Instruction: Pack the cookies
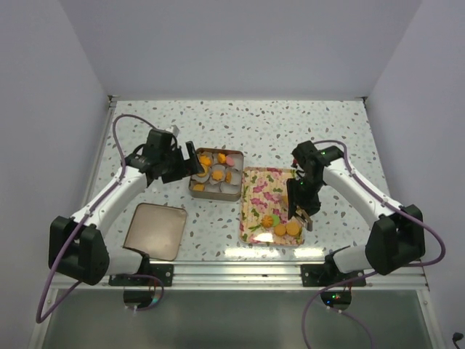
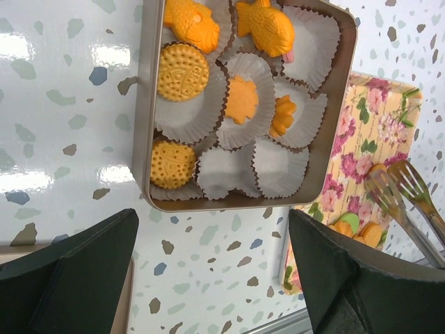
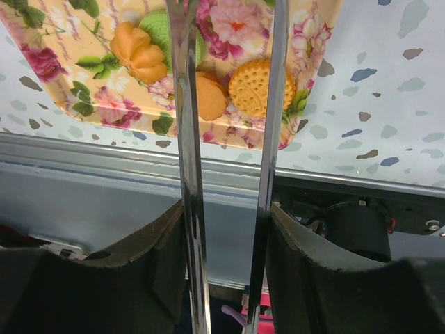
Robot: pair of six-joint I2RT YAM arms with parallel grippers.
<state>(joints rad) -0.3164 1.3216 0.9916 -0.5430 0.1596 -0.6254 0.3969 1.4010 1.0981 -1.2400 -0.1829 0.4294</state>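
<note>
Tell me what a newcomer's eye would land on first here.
The floral tray at centre right, with cookies clustered at its near end, stands out most. The right hand holds metal tongs over those cookies. Left of the tray sits a metal tin of white paper cups, several holding orange cookies, with the open left hand beside it.

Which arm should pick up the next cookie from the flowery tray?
Probably the right arm: its jaws hold tongs over the cookies on the tray. The left arm has open, empty jaws by the tin.
</note>
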